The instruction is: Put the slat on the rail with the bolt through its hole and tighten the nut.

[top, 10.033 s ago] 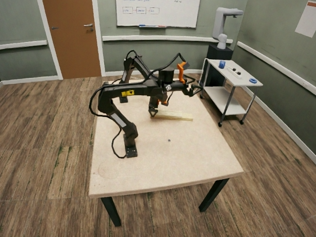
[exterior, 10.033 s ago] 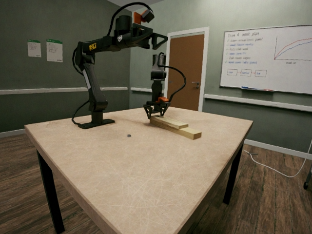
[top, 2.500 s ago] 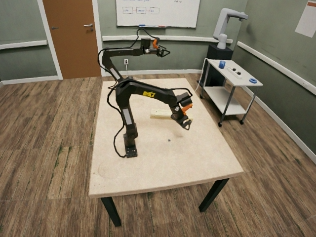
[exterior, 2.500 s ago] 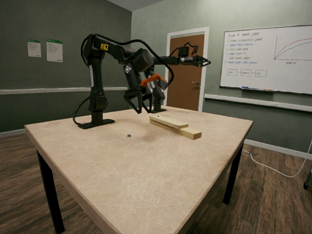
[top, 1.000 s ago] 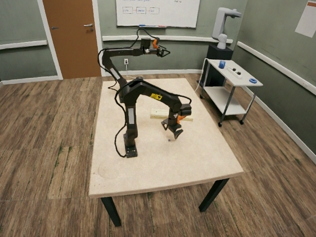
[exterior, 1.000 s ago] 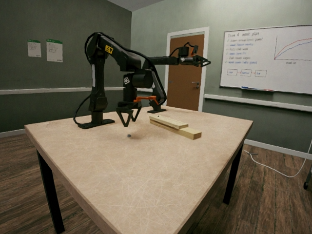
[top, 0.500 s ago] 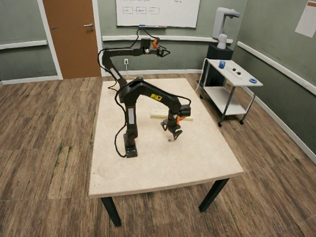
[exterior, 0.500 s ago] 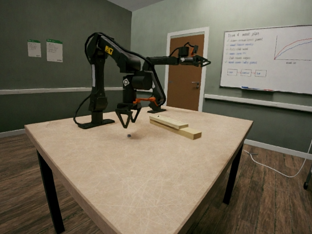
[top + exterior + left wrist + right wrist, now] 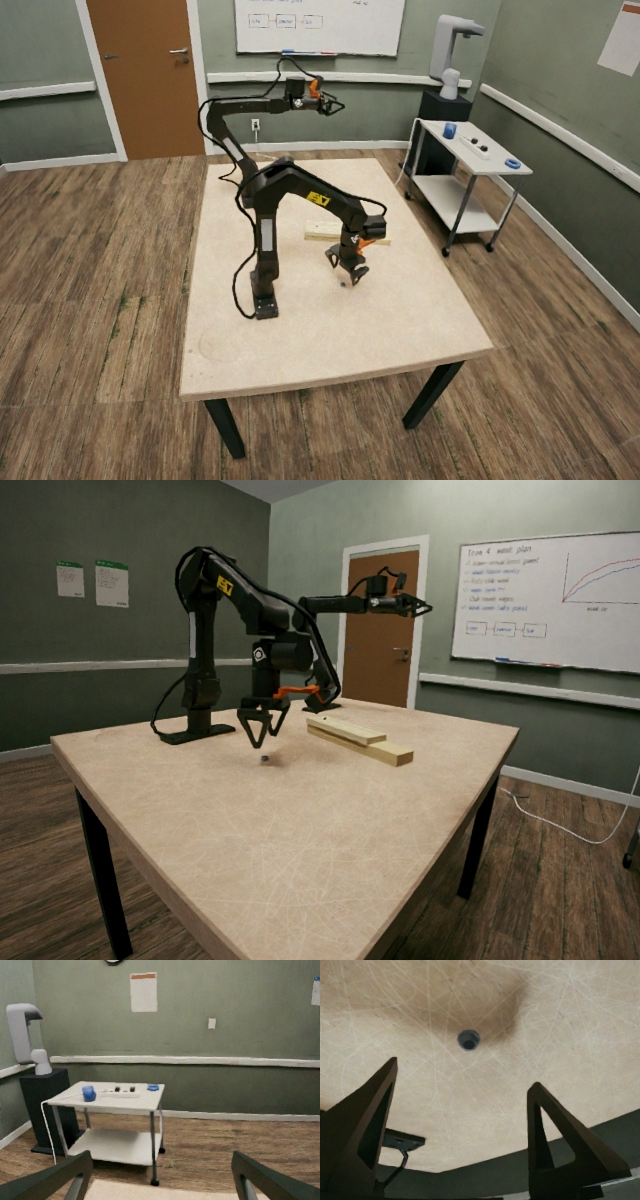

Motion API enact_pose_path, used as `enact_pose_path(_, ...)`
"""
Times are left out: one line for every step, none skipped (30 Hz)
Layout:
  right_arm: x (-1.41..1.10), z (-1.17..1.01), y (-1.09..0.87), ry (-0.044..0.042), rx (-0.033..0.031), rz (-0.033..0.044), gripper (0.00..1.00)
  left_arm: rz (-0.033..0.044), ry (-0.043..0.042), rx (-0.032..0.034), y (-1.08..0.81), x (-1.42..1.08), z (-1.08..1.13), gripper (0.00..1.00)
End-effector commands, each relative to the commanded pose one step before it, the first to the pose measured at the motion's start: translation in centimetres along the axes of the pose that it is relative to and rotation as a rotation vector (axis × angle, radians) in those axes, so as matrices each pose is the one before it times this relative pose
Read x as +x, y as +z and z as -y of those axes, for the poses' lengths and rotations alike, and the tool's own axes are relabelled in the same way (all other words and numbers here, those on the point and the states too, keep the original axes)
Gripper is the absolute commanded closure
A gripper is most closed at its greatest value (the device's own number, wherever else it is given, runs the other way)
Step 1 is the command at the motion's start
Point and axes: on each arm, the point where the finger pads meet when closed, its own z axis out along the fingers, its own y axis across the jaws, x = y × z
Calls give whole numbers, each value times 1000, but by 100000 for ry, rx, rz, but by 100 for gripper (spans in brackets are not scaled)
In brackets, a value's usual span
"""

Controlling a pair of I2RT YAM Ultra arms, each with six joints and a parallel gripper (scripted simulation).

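Slat on rail; nut loose on table; both grippers released

Top view: The slat (image 9: pixel 323 228) (image 9: pixel 346 730), pale straight-grained wood, lies over the rail (image 9: pixel 383 242) (image 9: pixel 397 754), partly hidden by the right arm. The nut (image 9: pixel 342 284) (image 9: pixel 264 758) (image 9: pixel 469 1040) sits apart from them on the scratched, tan table (image 9: pixel 310 335) (image 9: pixel 320 841) (image 9: pixel 150 1192) (image 9: pixel 370 980).

Exterior view: The slat is flat and narrow, the rail thicker and square-edged, protruding past one slat end. A dark spot marks the other end; hole or bolt tip, cannot tell. The right gripper (image 9: pixel 343 269) (image 9: pixel 265 740) (image 9: pixel 470 1075), black with triangular openwork fingers, points down above the nut, touching nothing.

Left wrist view: The left gripper (image 9: pixel 339 105) (image 9: pixel 428 609) (image 9: pixel 161 1159) is spread fully, empty, raised and facing a white-topped cart (image 9: pixel 488 161) (image 9: pixel 110 1104).

Right wrist view: The right jaws stand fully apart, holding nothing. The nut is dark grey metal, roundish, with a dark central bore.
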Motion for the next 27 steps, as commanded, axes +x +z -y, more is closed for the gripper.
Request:
enact_pose_path(-73,135,682,-274,-188,207,0,3764,123,166,-429,-1202,-133,0)
enact_pose_path(-3,2,70,-1,-5,-3,0,0,0,0,0,0,0,0)
enact_pose_path(-2,2,70,-1,-5,-3,0,0,0,0,0,0,0,0)
enact_pose_path(-2,2,70,-1,-5,-3,0,0,0,0,0,0,0,0)
enact_pose_path(-2,2,70,-1,-5,-3,0,0,0,0,0,0,0,0)
enact_pose_path(-2,2,70,-1,-5,-3,0,0,0,0,0,0,0,0)
enact_pose_path(-2,2,70,-1,-5,-3,0,0,0,0,0,0,0,0)
enact_pose_path(-2,2,70,-1,-5,-3,0,0,0,0,0,0,0,0)
enact_pose_path(-1,2,70,-1,-5,-3,0,0,0,0,0,0,0,0)
enact_pose_path(-1,2,70,-1,-5,-3,0,0,0,0,0,0,0,0)
enact_pose_path(-1,1,70,-1,-5,-3,0,0,0,0,0,0,0,0)
enact_pose_path(-1,1,70,-1,-5,-3,0,0,0,0,0,0,0,0)
enact_pose_path(-1,1,70,-1,-5,-3,0,0,0,0,0,0,0,0)
enact_pose_path(-1,1,70,-1,-5,-3,0,0,0,0,0,0,0,0)
enact_pose_path(0,0,0,0,0,0,0,0,0,0,0,0,0,0)
enact_pose_path(0,0,0,0,0,0,0,0,0,0,0,0,0,0)
enact_pose_path(0,1,70,-1,-5,-3,0,0,0,0,0,0,0,0)
enact_pose_path(0,1,70,-1,-5,-3,0,0,0,0,0,0,0,0)
enact_pose_path(0,1,70,-1,-5,-3,0,0,0,0,0,0,0,0)
enact_pose_path(0,1,70,-1,-5,-3,0,0,0,0,0,0,0,0)
enact_pose_path(0,1,69,-1,-5,-3,0,0,0,0,0,0,0,0)
enact_pose_path(0,1,69,-1,-5,-3,0,0,0,0,0,0,0,0)
enact_pose_path(1,1,69,-1,-5,-2,0,0,0,0,0,0,0,0)
enact_pose_path(1,0,69,-1,-4,-2,0,0,0,0,0,0,0,0)
enact_pose_path(1,0,69,-1,-4,-2,0,0,0,0,0,0,0,0)
enact_pose_path(1,0,69,-1,-4,-2,0,0,0,0,0,0,0,0)
enact_pose_path(1,0,69,-1,-4,-2,0,0,0,0,0,0,0,0)
